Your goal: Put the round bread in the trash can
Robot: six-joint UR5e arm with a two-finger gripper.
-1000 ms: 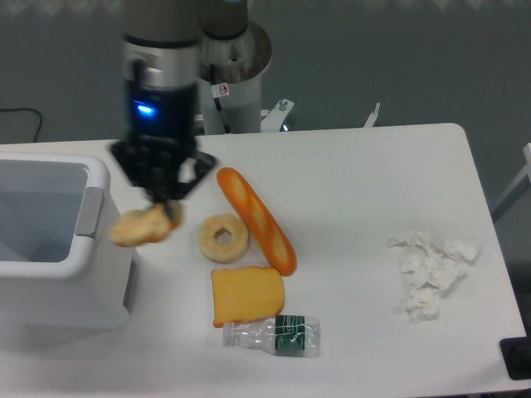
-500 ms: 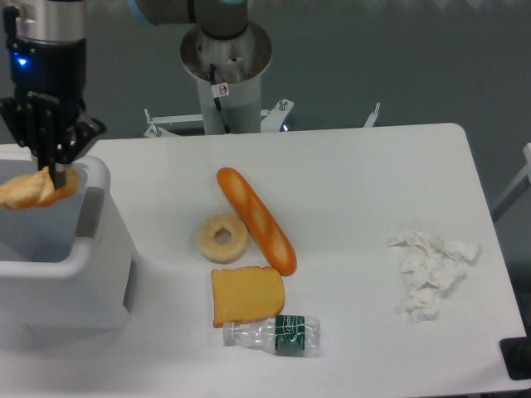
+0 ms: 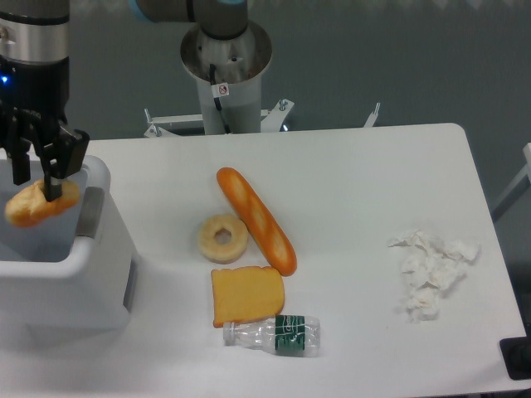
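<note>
Backdrop: grey wall behind, white counter (image 3: 357, 191) filling the lower frame, arm's round base column (image 3: 226, 66) at the back edge.
Jaws (image 3: 31, 181): hanging at far left above the bin's opening, fingers (image 3: 53, 174) pointing down and set apart, one on either side of the bun's top.
Grip: cannot tell for sure whether pinched or already slack; only the right finger appears to touch the bun, gap between them plainly open.
Round bread (image 3: 40, 203): pale golden, lumpy, tilted a little, up in the air over the pale inside of the bin, just below the fingertips.
Trash can (image 3: 99, 249): white, boxy, rounded corners, sitting at the left edge of the counter, grey panel on its right side.
Ring bread (image 3: 223, 238): cream, centre hole up, flat on the counter right of the bin.
Baguette (image 3: 255, 220): orange, lying diagonally, just beside the ring on its right.
Toast slice (image 3: 246, 295): square, orange, below the ring, near the baguette's lower tip.
Plastic bottle (image 3: 274, 334): clear, green label, on its side, touching the toast's lower edge.
Crumpled tissue (image 3: 430, 272): white heap, well apart at the right.
</note>
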